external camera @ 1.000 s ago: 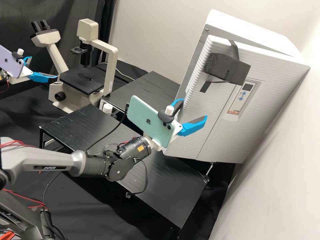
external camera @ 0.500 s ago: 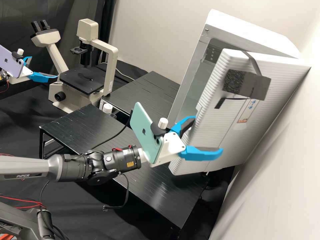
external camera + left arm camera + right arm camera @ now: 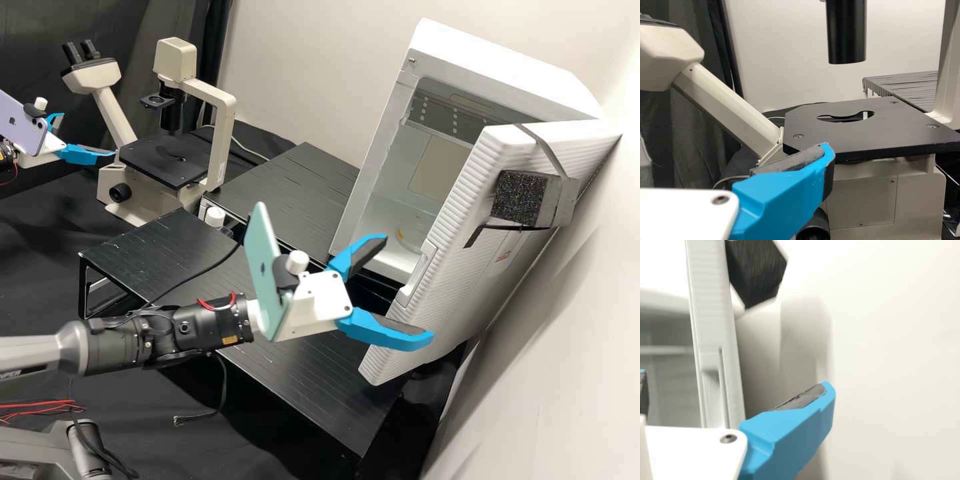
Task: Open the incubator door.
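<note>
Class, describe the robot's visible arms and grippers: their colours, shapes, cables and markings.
The right arm has a pale grey link, round black joints, red wires, a black cable and a yellow-orange label. The right gripper and left gripper are white, with angled blue fingers and dark pads. Mounted phones: mint green right, lilac left.

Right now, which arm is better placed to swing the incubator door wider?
Right, I'd judge: the right gripper is beside the part-open door, while the left gripper is over by the microscope.
</note>
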